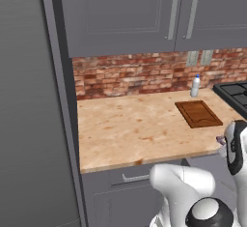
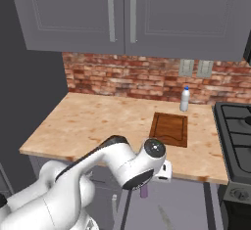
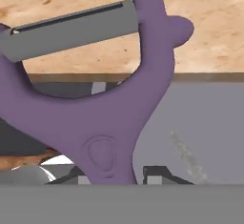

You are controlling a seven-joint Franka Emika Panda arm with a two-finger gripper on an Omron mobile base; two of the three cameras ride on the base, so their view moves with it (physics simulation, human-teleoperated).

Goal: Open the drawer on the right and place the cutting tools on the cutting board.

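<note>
Lying on the countertop (image 1: 135, 124) near the stove (image 1: 236, 95) in the left base view is the cutting board (image 1: 198, 113); right base view, drawer (image 2: 186, 207) open below; hand view, gripper (image 3: 110, 175) clamped on the purple-handled cutting tool (image 3: 95, 113).

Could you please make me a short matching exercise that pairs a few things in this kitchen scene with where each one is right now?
Things:
1. purple peeler
2. cutting board
3. white bottle
4. stove

Places:
A. standing at the back of the counter, close to the brick wall
B. at the right end of the counter
C. held up in the gripper, in front of the counter's edge
D. lying flat on the counter, with nothing on it

Pairs: 1-C, 2-D, 3-A, 4-B
</note>
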